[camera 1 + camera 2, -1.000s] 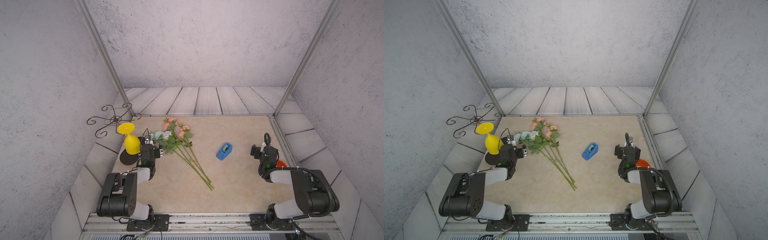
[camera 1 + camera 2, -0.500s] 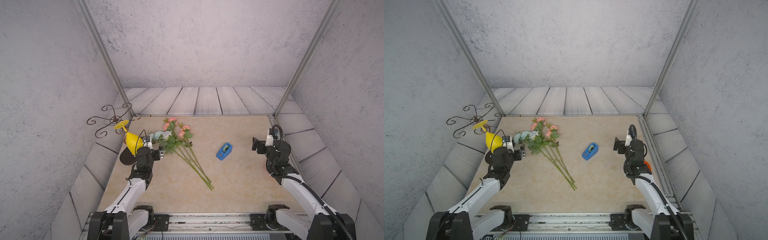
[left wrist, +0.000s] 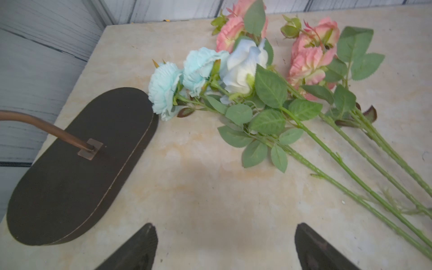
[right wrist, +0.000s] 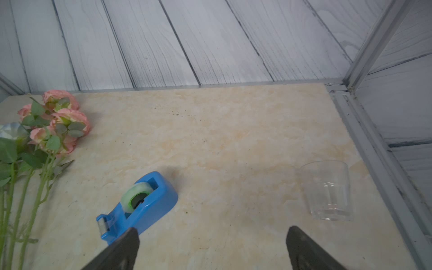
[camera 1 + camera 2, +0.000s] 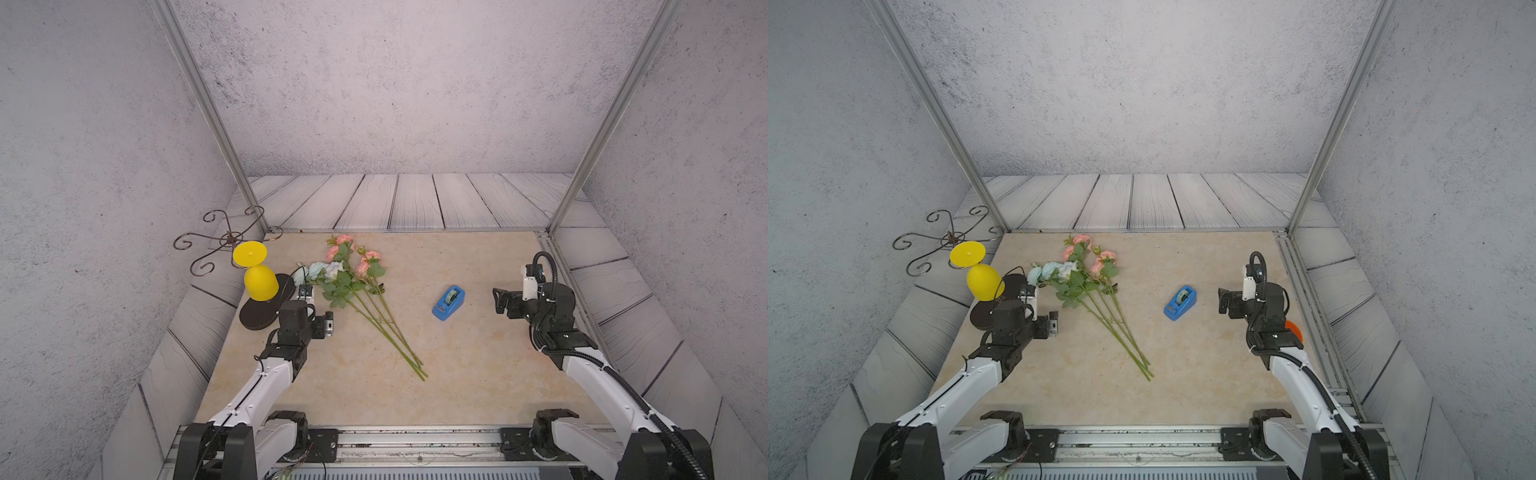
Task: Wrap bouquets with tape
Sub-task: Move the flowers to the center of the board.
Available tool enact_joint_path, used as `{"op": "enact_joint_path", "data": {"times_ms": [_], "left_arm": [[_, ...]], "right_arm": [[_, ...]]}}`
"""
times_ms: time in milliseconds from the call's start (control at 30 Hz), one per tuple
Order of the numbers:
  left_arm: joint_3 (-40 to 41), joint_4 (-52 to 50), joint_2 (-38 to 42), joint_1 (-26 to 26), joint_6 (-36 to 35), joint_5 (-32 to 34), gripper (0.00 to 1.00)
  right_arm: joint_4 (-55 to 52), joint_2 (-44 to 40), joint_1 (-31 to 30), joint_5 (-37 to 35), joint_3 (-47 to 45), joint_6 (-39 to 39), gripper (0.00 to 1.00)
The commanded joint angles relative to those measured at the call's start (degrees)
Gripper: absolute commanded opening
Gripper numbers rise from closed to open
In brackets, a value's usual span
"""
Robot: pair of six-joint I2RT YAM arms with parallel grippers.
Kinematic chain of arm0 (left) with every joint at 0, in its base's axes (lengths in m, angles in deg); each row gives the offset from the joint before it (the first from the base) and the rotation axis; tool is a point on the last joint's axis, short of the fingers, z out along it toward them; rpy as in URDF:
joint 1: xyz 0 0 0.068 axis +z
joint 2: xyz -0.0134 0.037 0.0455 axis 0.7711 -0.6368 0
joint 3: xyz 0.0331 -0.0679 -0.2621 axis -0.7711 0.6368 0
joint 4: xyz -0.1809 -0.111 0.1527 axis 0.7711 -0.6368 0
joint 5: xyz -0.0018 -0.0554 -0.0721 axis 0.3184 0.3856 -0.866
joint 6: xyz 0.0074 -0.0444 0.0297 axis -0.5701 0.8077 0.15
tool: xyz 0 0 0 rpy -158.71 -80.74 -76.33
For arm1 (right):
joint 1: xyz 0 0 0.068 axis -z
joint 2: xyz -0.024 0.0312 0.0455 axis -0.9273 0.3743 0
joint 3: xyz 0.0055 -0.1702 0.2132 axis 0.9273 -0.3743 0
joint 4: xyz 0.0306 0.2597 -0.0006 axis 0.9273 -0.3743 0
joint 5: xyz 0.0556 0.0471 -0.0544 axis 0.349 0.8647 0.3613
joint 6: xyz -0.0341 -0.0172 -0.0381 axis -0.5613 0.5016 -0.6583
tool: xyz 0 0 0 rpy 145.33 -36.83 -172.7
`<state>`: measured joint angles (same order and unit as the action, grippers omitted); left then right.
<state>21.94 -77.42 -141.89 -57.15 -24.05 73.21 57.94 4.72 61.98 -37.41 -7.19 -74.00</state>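
The bouquets [image 5: 360, 297] [image 5: 1095, 297] lie flat on the beige table, left of centre. Pink and pale blue-white blooms point to the back and the long green stems fan toward the front. The tape is a pale roll in a blue dispenser [image 5: 448, 304] [image 5: 1180, 304] and stands right of centre. My left gripper [image 5: 328, 324] [image 5: 1053, 326] hovers open just left of the stems, and its wrist view shows the blooms and leaves [image 3: 268, 105] ahead of empty jaws [image 3: 224, 228]. My right gripper [image 5: 500, 301] [image 5: 1224, 302] is open, right of the dispenser [image 4: 140, 201], with nothing between its jaws [image 4: 211, 230].
A yellow goblet [image 5: 260, 282] hangs upside down on a curly metal stand [image 5: 226, 239] with a dark oval base [image 3: 77, 168], just behind my left gripper. A clear glass cup [image 4: 327, 191] stands near the right rail. An orange object [image 5: 1294, 326] peeks out behind my right arm.
Both arms have unfolded from their tucked pose and reached out over the table, the left toward the flowers, the right toward the dispenser. The yellow goblet is still swinging.
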Motion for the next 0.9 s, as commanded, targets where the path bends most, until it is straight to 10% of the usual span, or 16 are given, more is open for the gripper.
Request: {"op": "enact_joint_path", "data": {"times_ms": [0,200,533,867], "left_arm": [[-2.64,-6.22,4.34,-2.45,-1.47,-0.73,0.95],[-5.3,-15.12,9.21,-8.59,-0.78,1.59,0.94],[-12.24,-27.72,13.19,-8.68,31.04,-7.11,0.97],[-13.44,-41.41,10.98,-8.77,57.46,-11.12,0.89]], "right_arm": [[-5.39,-1.88,-4.18,2.04,3.02,-0.42,0.99],[-9.13,1.61,-15.44,-1.92,7.49,-1.37,0.99],[-10.48,21.9,-33.94,-8.25,21.51,-1.92,0.99],[-13.69,42.44,-39.4,-3.01,36.35,-1.95,0.99]]}}
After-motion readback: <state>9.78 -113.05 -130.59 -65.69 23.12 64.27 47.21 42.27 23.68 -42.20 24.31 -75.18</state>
